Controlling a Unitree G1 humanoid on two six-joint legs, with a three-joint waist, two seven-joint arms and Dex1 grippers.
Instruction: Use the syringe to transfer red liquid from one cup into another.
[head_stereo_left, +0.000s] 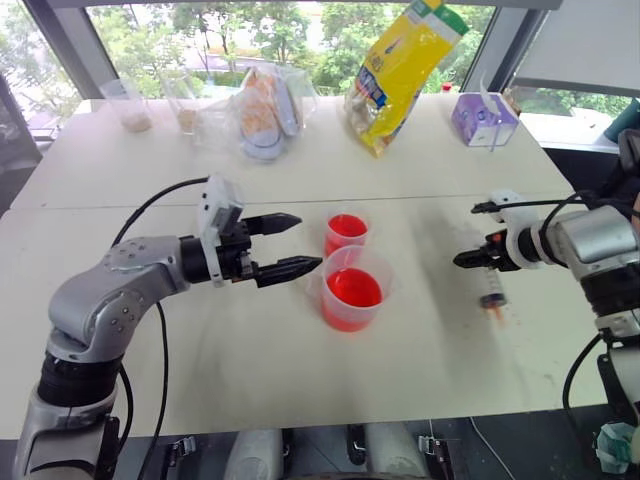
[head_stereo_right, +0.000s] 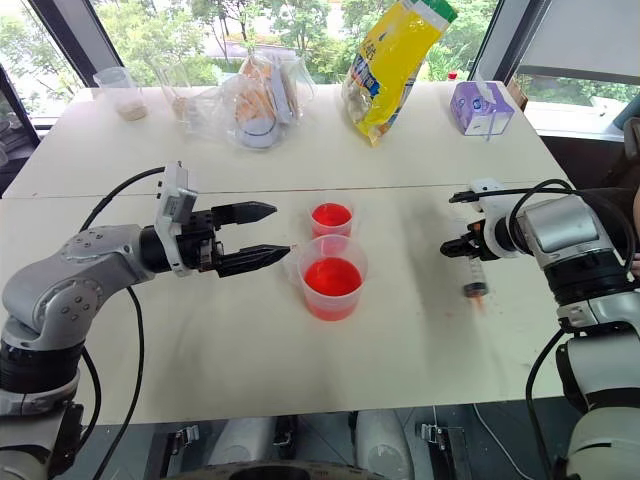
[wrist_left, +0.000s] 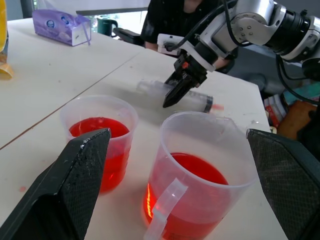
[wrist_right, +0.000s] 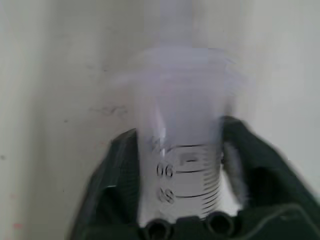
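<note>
Two cups mid-table, syringe (head_stereo_left: 488, 283) lying flat at about 3 o'clock of them, well apart. Nearest: bigger cup (head_stereo_left: 352, 290) with spout and handle, roughly a third full of red liquid (head_stereo_left: 353, 288); just behind it at 12 o'clock, smaller cup (head_stereo_left: 346, 233), also holding red. Left gripper (head_stereo_left: 292, 243) at 9 o'clock of the cups, fingers spread wide, empty, level, tips close to the bigger cup's rim but apart from it. Right gripper (head_stereo_left: 472, 259) still closing around the syringe barrel, seen clearly in the right wrist view with a finger (wrist_right: 117, 180) on each side; syringe not yet lifted off the table (head_stereo_left: 250, 370).

Risks, as judgement: smooth round barrel, so likely to roll or slip out on lift if the pinch sits off-centre. Grip near the plunger end, so tip may droop and drip; tip already looks reddish. Carrying toward 9 o'clock could clip the bigger cup's rim and tip it, spilling. Left fingers close enough to knock that cup with any small drift. Far edge clutter (yellow bag (head_stereo_left: 405, 70), purple box (head_stereo_left: 484, 118)) well clear, no concern.
</note>
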